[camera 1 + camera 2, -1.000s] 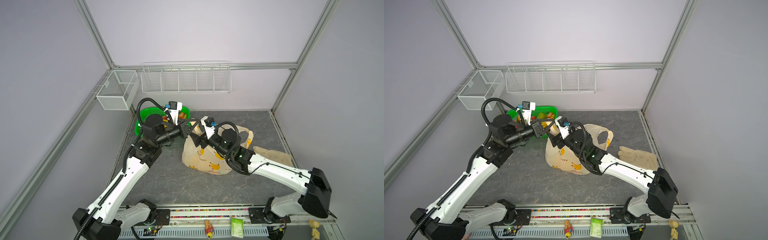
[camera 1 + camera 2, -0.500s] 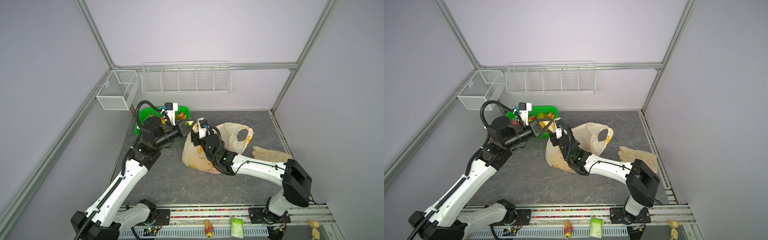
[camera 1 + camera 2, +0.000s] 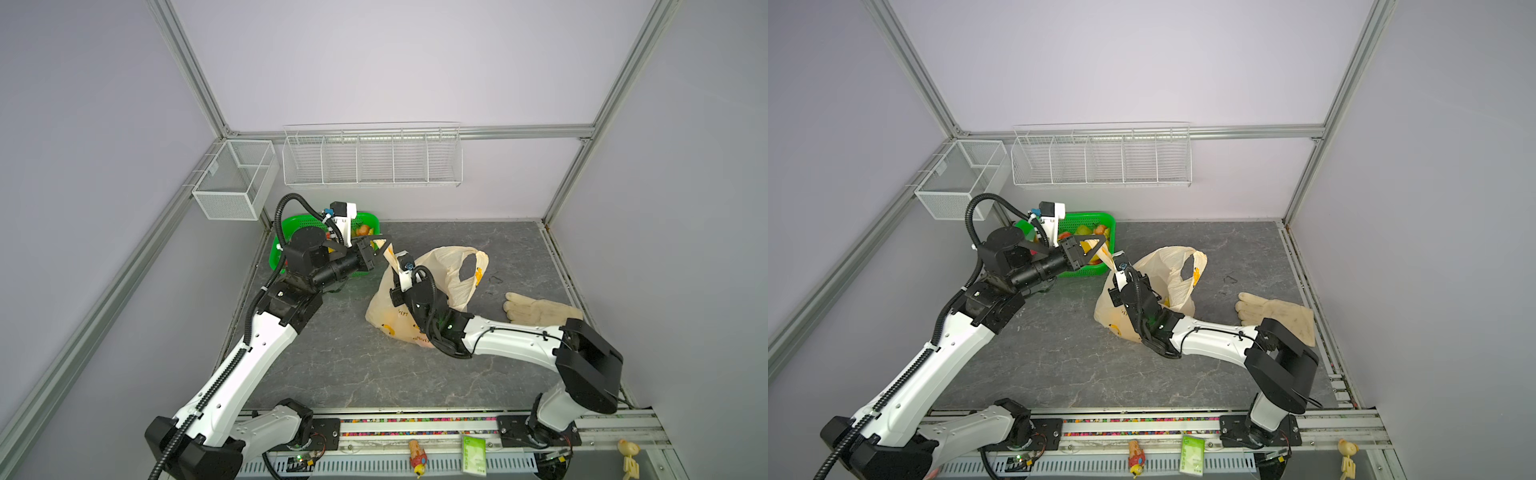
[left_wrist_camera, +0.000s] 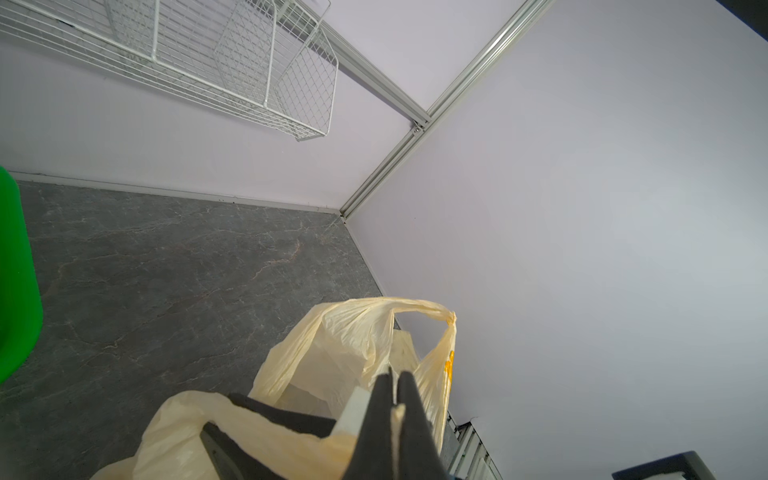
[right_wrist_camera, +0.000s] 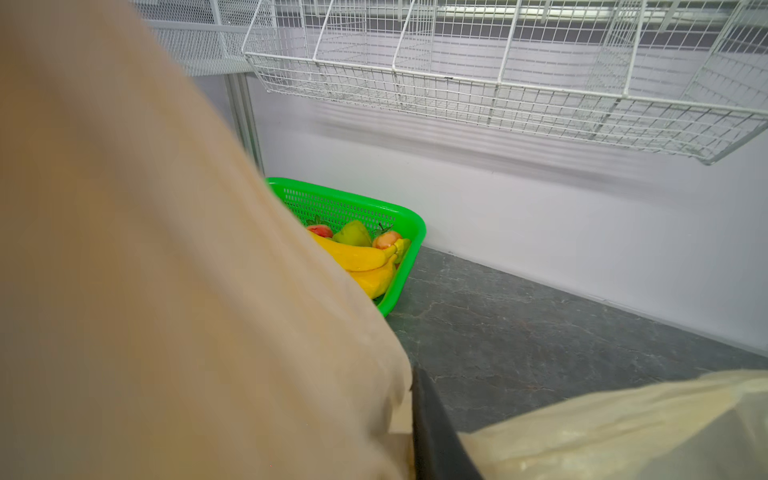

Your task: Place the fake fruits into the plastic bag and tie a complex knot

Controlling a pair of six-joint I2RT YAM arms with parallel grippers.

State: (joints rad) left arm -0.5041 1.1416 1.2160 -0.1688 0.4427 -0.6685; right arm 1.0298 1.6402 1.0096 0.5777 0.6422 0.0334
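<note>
your left fingers (image 4: pixel 409 419) are pressed together on a thin strip of the bag (image 3: pixel 453 276), one of its handles (image 3: pixel 390 258). in both top views that handle runs taut from the fingertips down to the bag's near side (image 3: pixel 1108 261). the bag sits on the table (image 3: pixel 353 357) about mid-way across, just beside the green basket (image 3: pixel 286 226). its mouth gapes upward and its other handle (image 4: pixel 415 305) stands up as a loop. the film hides the inside, so you cannot tell what is in it.

your right fingers (image 5: pixel 430 424) are down at the bag's mouth, under the wrist. the right wrist view shows only one dark finger with cream film lying against it and blurred film filling most of the picture. they are narrow, but you cannot tell whether they grip anything.

the fruits you can see lie in the basket (image 5: pixel 415 226) at the back left corner of the table: a banana bunch (image 5: pixel 357 257), a pear (image 5: pixel 353 233), a red piece (image 5: pixel 320 230) and an orange-pink piece (image 5: pixel 386 239).

a wire rack (image 3: pixel 372 160) hangs on the back wall, and a mesh box (image 3: pixel 232 185) on the left wall. a glove (image 3: pixel 540 312) lies flat on the table to the right of the bag, apart from it.
</note>
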